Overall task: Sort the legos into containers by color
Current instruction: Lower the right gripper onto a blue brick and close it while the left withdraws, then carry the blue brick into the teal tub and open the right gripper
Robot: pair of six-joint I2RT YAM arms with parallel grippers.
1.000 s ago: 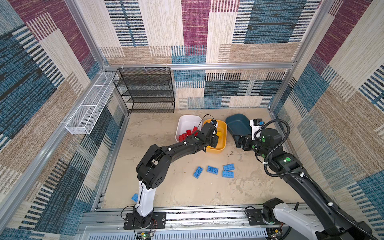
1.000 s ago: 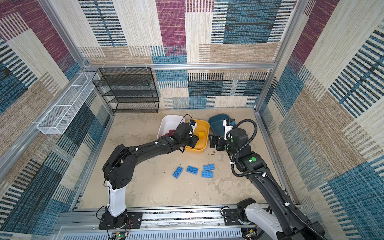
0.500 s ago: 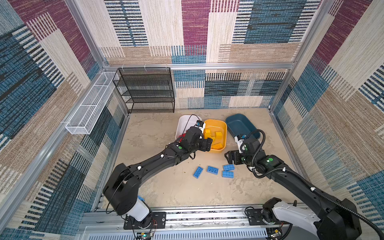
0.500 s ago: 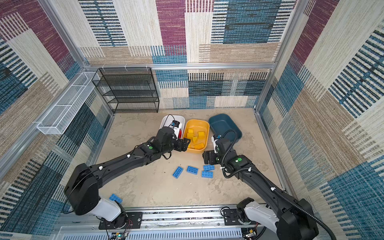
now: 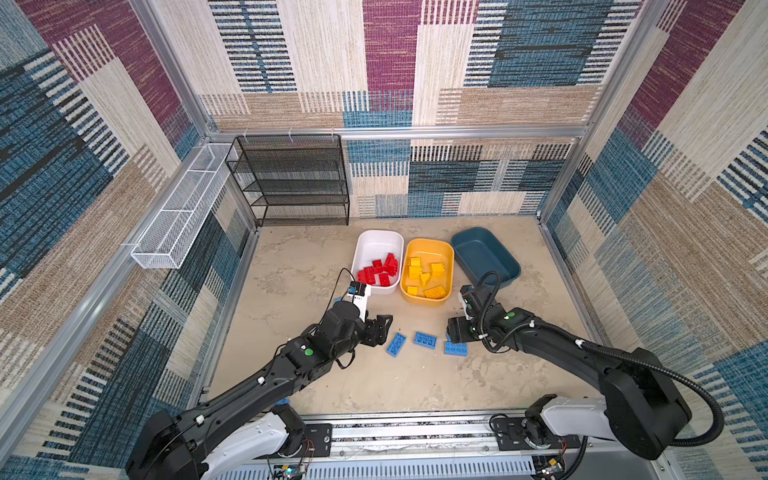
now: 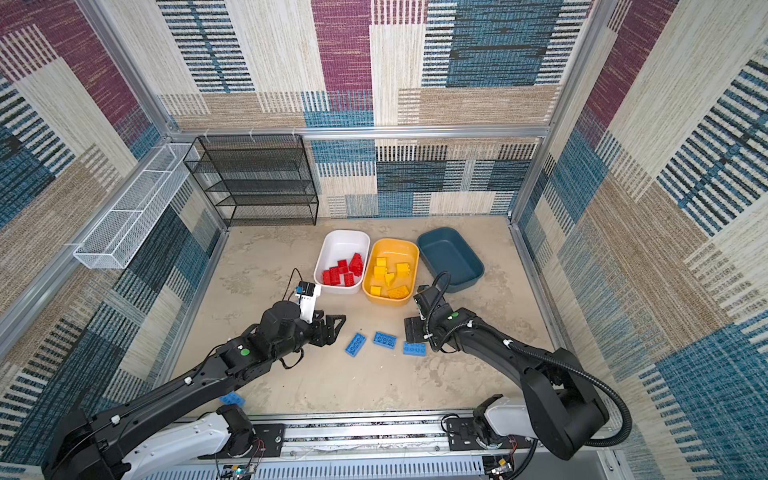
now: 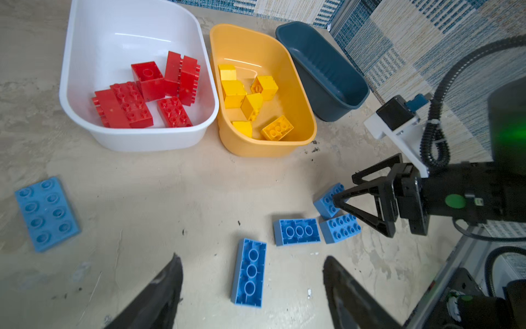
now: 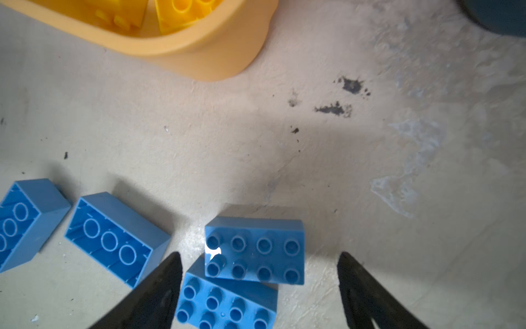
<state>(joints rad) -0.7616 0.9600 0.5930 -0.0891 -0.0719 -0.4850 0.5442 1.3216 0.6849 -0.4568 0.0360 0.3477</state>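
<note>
Three tubs stood in a row toward the far side of the table (image 5: 316,266): the white tub (image 5: 376,235) on the left, the yellow tub (image 5: 430,242) close against it in the middle, and the teal tub (image 5: 484,251) on the right, set at a slant. The red bricks (image 5: 379,270) lay heaped in the white one and the yellow bricks (image 5: 424,274) in the yellow one. Nearer, on the bare table, four blue bricks (image 5: 425,340) lay in a loose line, the two on the left hollow side up, the two on the right studs up and pressed close together. The left gripper (image 5: 385,328) hung low just left of that line, its jaws apart and holding nothing, above the leftmost long brick (image 7: 249,275). The right gripper (image 8: 259,256) was down at the right end, jaws spread wide to either side of a studded brick (image 8: 273,236), a gap showing on each side. A flat blue plate (image 6: 232,400) lay well apart at the near left, by the left arm's base. A black mesh rack (image 5: 291,183) stood against the far wall, and a white wire basket (image 5: 183,208) hung on the left wall.
</note>
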